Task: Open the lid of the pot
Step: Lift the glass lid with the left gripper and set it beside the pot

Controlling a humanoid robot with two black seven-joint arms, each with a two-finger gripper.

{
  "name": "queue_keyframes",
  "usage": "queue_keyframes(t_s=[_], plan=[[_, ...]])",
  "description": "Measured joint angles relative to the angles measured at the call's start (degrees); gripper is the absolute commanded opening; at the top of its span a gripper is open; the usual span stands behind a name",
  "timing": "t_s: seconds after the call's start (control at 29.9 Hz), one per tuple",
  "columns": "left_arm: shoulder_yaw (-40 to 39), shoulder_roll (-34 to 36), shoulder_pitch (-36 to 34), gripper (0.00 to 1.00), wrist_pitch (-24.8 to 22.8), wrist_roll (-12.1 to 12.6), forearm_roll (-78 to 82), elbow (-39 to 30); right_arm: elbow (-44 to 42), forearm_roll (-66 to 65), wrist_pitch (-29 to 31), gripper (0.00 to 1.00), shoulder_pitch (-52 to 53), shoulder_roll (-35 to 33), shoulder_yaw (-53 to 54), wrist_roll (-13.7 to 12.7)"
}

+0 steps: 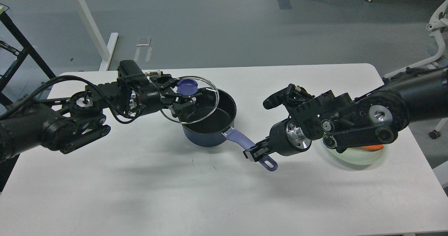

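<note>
A dark blue pot (pixel 210 124) stands on the white table (pixel 175 194), its purple handle (pixel 241 143) pointing to the front right. My left gripper (pixel 185 94) is shut on the purple knob (pixel 186 86) of the glass lid (pixel 196 101). It holds the lid lifted and shifted left, tilted, over the pot's left rim. The pot's dark inside shows. My right gripper (pixel 257 152) is shut on the pot handle near its far end.
A pale green plate (pixel 360 155) with something orange on it lies on the table at the right, partly under my right arm. A white table leg and a black frame stand on the floor beyond the table's left end.
</note>
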Motion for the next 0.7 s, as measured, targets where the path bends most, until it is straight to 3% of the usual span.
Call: queue_keyframes(t_s=[0.27, 0.54, 0.7], plan=[[0.7, 5.68, 3.95, 0.44, 2.22, -0.57, -7.19, 6.74, 0.2, -0.05, 0.0, 0.24, 0.0, -0.58, -0.01, -0.11], [1.19, 4.14, 12.47, 0.46, 5.92, -1.24, -7.69, 16.56, 0.14, 0.08, 0.08, 0.24, 0.0, -0.79, -0.3, -0.27], [2.47, 1.5, 13.89, 0.53, 6.67, -1.27, -7.78, 20.53, -0.01, -0.11, 0.1, 0.24, -0.02, -0.96, -0.37, -0.29]])
